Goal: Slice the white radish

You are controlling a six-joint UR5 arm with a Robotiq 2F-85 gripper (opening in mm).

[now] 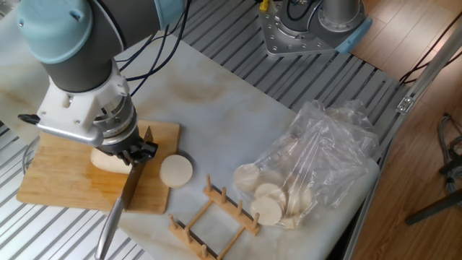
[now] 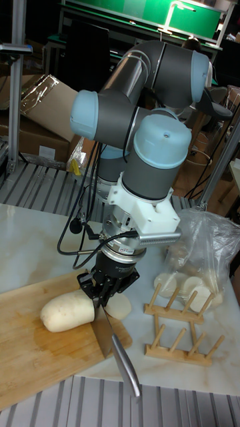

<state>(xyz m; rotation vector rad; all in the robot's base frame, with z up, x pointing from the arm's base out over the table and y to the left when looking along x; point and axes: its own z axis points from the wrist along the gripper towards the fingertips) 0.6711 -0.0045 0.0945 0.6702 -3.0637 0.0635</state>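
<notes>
We take the cutting board point(image 1: 54, 170) as our landmark; it lies on the marble-patterned surface point(image 1: 238, 108). The white radish point(image 2: 67, 311) lies on its side on the board, rounded end away from the gripper point(image 2: 100, 290), the other end under the gripper and hidden from us. The gripper is clenched on the knife point(image 2: 110, 340), whose blade stands at the radish's near end and slants down across the board, its metal handle point(image 1: 108, 227) running past the board's edge. One round radish slice point(image 1: 175, 171) lies just off the board's right edge, with its dark shadow beside it.

Well to the right of the board we find one container: a clear plastic bag point(image 1: 325, 155), crumpled and lying on the surface. Inside it we see several pale round slices point(image 1: 271, 202), gathered toward the end nearest the board; we cannot count them reliably. A wooden peg rack point(image 1: 213, 217) stands between the board and the bag, carrying nothing. We can read no brand, label or writing on any item.
</notes>
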